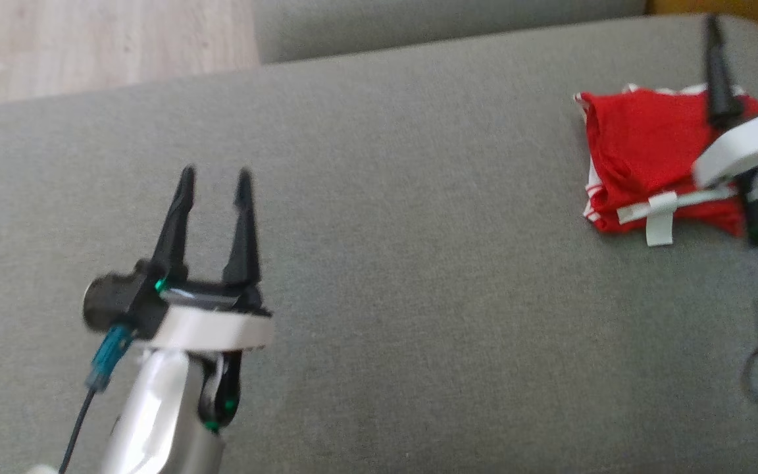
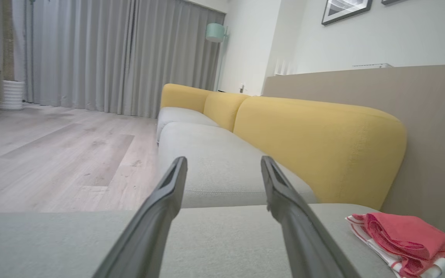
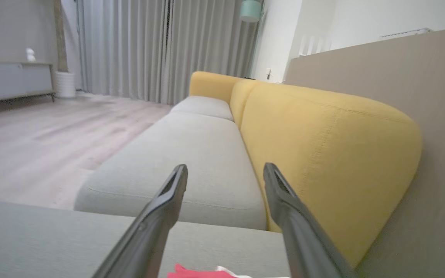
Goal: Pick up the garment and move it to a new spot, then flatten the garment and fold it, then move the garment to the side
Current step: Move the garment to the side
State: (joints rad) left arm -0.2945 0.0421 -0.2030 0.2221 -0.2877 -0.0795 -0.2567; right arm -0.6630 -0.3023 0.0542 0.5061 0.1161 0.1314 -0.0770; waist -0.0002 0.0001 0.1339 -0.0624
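On the woven grey cushion's (image 1: 418, 276) far right, a folded red garment (image 1: 642, 151) is lying. The left gripper (image 1: 216, 176) and right gripper (image 3: 225, 170) are gaping wide, empty.

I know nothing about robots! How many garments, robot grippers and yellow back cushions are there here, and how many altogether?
Garments: 1 (red garment)
Grippers: 2 (left gripper, right gripper)
Cushions: 3 (yellow back cushions)
Total: 6
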